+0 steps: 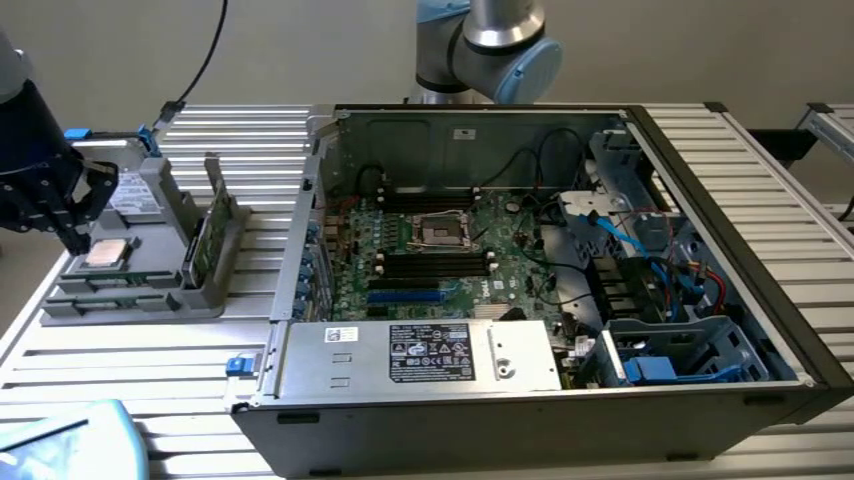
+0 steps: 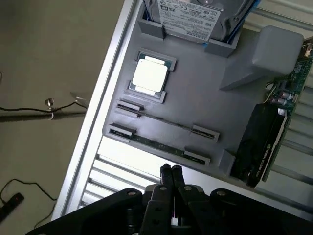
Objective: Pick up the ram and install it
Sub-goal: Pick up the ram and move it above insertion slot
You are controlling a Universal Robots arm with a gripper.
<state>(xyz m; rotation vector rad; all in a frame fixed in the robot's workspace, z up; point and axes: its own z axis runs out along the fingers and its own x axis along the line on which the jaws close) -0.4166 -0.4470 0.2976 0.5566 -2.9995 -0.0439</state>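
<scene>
The ram (image 2: 156, 142) is a thin green stick standing on edge in the front slot of a grey parts tray (image 2: 205, 103). In the exterior view the ram (image 1: 110, 284) lies low along the tray's near side. My gripper (image 2: 171, 170) hovers just off the tray's edge beside the ram, its two black fingers pressed together with nothing between them. In the exterior view the gripper (image 1: 75, 240) hangs over the tray's left end, near the silver processor chip (image 1: 107, 252).
The tray also holds the processor chip (image 2: 149, 77), a grey drive (image 2: 188, 17) and an upright graphics card (image 2: 266, 137). To the exterior view's right stands the open computer case (image 1: 747, 250) with its motherboard (image 1: 441, 250) and black memory slots (image 1: 430, 264). Cables lie on the floor (image 2: 29, 115).
</scene>
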